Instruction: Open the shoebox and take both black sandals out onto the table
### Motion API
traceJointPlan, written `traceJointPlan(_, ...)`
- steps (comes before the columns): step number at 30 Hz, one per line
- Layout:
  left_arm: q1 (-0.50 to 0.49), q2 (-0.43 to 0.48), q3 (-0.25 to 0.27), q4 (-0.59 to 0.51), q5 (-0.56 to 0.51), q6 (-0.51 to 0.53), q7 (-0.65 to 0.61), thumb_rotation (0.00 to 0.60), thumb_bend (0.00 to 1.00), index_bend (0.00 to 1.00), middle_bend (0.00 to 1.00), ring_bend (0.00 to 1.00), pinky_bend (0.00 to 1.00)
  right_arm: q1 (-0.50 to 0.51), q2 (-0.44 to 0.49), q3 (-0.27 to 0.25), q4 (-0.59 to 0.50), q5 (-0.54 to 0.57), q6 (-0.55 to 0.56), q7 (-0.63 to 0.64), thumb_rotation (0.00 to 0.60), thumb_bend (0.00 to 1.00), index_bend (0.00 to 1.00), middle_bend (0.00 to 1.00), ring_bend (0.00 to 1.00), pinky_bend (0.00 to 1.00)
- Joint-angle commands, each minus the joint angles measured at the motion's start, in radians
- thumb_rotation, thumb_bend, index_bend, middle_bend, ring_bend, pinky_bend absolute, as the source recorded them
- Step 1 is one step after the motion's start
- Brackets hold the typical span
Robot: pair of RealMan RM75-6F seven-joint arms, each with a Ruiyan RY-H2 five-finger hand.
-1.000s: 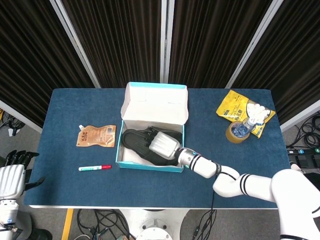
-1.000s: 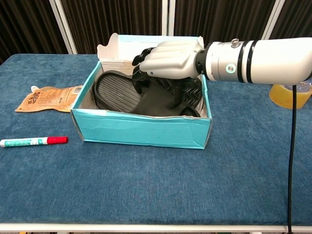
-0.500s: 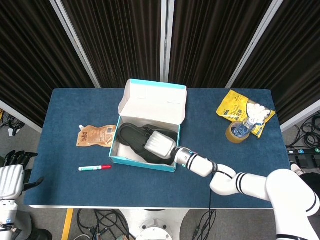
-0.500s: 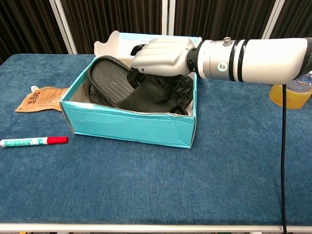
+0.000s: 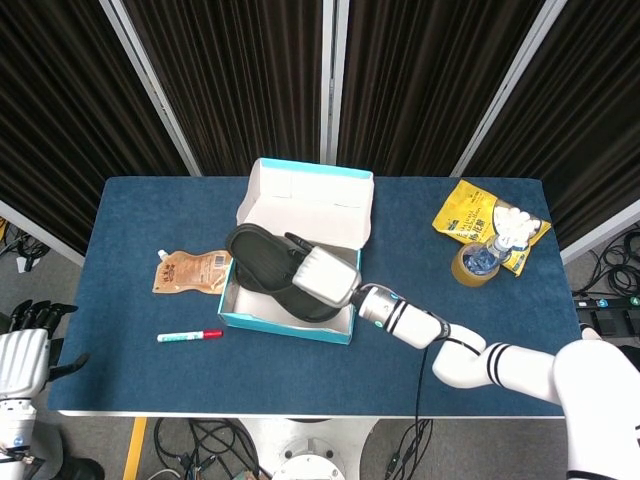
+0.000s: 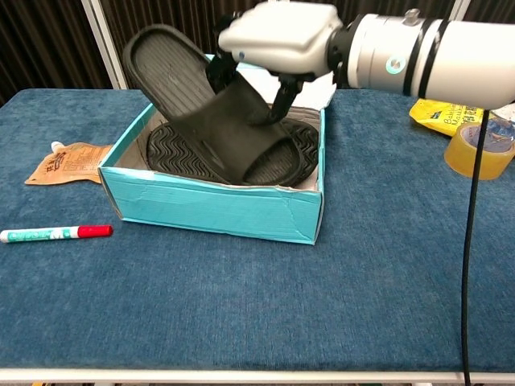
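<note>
My right hand (image 6: 278,32) gripping black sandal (image 6: 197,104), dangling tilted beneath it, frame centre-top; second sandal (image 6: 241,157) lying in shoebox (image 6: 217,211).

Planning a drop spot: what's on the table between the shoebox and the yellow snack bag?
Nothing: head view shows bare blue cloth between the shoebox and the snack bag.

Right arm stretched in from lower right, white forearm with black rings at wrist. Right hand (image 6: 278,34) palm down, back of hand up, dark fingers (image 6: 283,98) curled downward around black sandal (image 6: 205,121), gripping its strap. Left hand (image 5: 22,355) at far lower-left edge of head view, dark fingers apart, holding nothing, raised beside desk (image 5: 130,370).
</note>
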Motion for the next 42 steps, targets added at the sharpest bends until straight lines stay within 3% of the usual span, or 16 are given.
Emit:
traceJointPlan(1, -0.001, 0.003, 0.0, -0.006, 0.003, 0.002, 0.006, 0.6, 0.11, 0.27, 0.25, 0.16, 0.11, -0.026, 0.055, 0.003, -0.057, -0.04, 0.063, 0.019, 0.6, 0.53, 0.84, 0.68, 0.33, 0.0)
traceJointPlan(9, -0.005, 0.009, -0.001, -0.022, 0.008, 0.002, 0.025, 0.6, 0.11, 0.27, 0.25, 0.16, 0.11, -0.062, 0.148, -0.022, -0.193, -0.134, 0.171, 0.13, 0.6, 0.54, 0.83, 0.68, 0.32, 0.0)
traceJointPlan(15, -0.007, 0.011, 0.0, -0.033, 0.008, -0.002, 0.037, 0.6, 0.11, 0.27, 0.25, 0.16, 0.11, -0.048, 0.21, -0.088, -0.274, -0.217, 0.131, 0.211, 0.6, 0.54, 0.84, 0.68, 0.32, 0.0)
traceJointPlan(30, -0.006, 0.01, 0.002, -0.038, 0.005, -0.002, 0.044, 0.6, 0.11, 0.27, 0.25, 0.16, 0.11, -0.005, 0.115, -0.228, -0.145, -0.372, 0.023, 0.196, 0.6, 0.54, 0.79, 0.61, 0.23, 0.0)
traceJointPlan(38, -0.006, 0.01, 0.002, -0.035, 0.004, -0.003, 0.04, 0.6, 0.11, 0.27, 0.25, 0.16, 0.11, 0.005, 0.086, -0.244, -0.1, -0.4, 0.043, 0.204, 0.6, 0.54, 0.76, 0.55, 0.15, 0.0)
traceJointPlan(40, -0.008, 0.008, 0.0, -0.034, 0.002, -0.006, 0.04, 0.6, 0.11, 0.27, 0.26, 0.16, 0.11, 0.008, 0.088, -0.247, -0.102, -0.399, 0.027, 0.185, 0.6, 0.51, 0.69, 0.48, 0.09, 0.0)
traceJointPlan(42, -0.009, 0.009, 0.0, -0.034, 0.002, -0.007, 0.04, 0.6, 0.11, 0.27, 0.25, 0.16, 0.11, 0.012, 0.092, -0.249, -0.108, -0.39, -0.006, 0.153, 0.6, 0.38, 0.5, 0.34, 0.02, 0.0)
